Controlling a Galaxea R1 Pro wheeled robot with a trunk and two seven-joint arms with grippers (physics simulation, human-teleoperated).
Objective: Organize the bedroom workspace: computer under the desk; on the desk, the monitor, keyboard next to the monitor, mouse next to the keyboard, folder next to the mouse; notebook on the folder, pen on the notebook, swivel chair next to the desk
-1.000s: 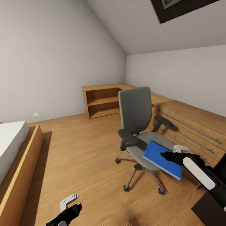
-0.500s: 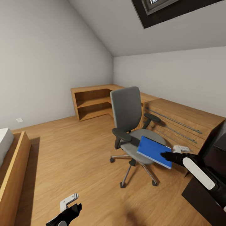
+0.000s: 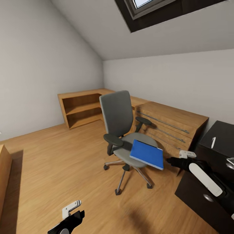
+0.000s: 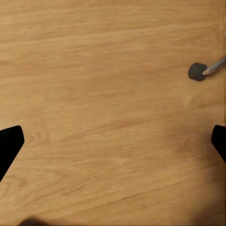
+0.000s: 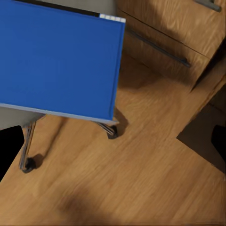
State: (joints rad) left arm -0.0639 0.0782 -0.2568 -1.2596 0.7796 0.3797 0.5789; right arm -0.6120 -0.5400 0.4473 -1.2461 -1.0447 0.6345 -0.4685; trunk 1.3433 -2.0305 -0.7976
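Observation:
The grey swivel chair (image 3: 118,113) stands mid-floor, a little away from the black desk (image 3: 219,135) at the right. The blue folder (image 3: 147,154) lies on its seat and overhangs the front edge; it also fills much of the right wrist view (image 5: 56,56). My right gripper (image 3: 169,160) is open just beside the folder's near corner, its fingers (image 5: 9,146) spread wide with nothing between them. A thin white pen (image 3: 213,142) lies on the desk top. Low at the left, my left gripper (image 3: 73,213) hangs open over bare floor.
A light wooden chest of drawers (image 3: 169,125) stands against the wall behind the chair, and a wooden shelf unit (image 3: 81,109) fills the far corner. A bed frame edge (image 3: 3,169) shows at the left. A chair castor (image 4: 197,71) is in the left wrist view.
The camera has swung right: chair and folder slid left in the picture and the black desk came into view. My right gripper's tip, earlier over the folder's edge, now sits just off it.

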